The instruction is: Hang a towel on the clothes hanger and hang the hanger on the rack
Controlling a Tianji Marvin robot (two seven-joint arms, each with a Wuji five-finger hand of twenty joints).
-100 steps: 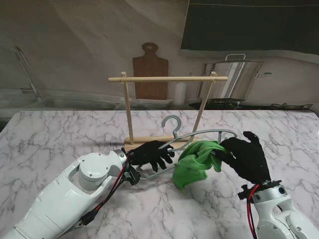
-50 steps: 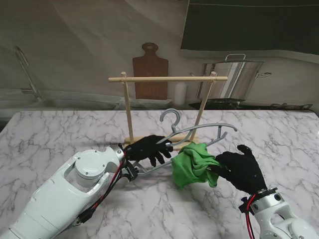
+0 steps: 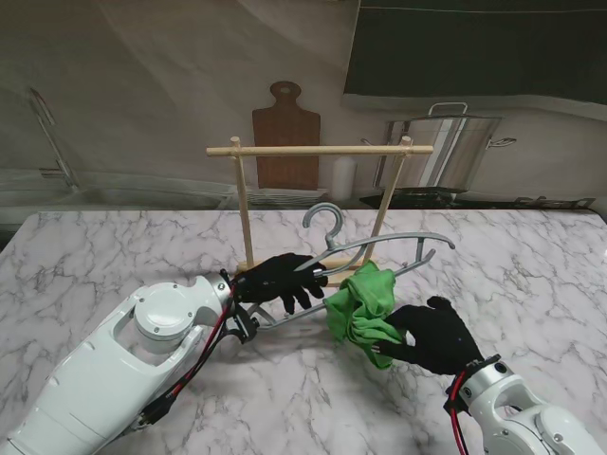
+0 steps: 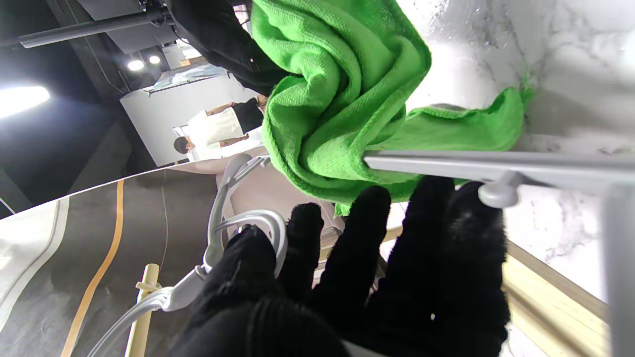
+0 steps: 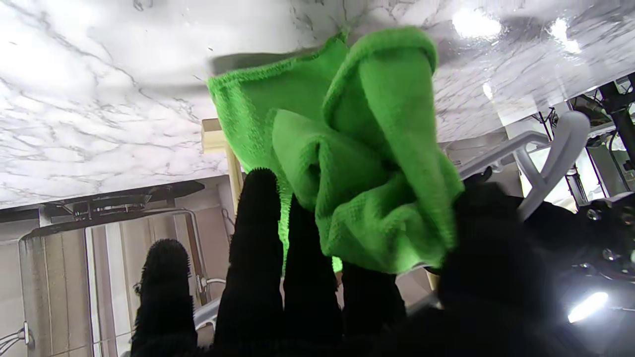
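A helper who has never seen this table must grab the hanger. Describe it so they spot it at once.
Start at the wooden rack standing at the middle of the marble table. Just in front of its base, the left hand holds the hanger off the table, hook up. It is the only grey piece there, thin and curved, with the bunched green towel on its lower bar.

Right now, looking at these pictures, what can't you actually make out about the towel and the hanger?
- Stand view: whether the towel passes over the hanger bar; its bunched folds hide that.
- Stand view: the right hand fingertips, buried in the cloth.
- Left wrist view: the left hand hides its own grip on the hanger, and the edge cuts off the bar.
- Right wrist view: the towel blocks most of the rack.
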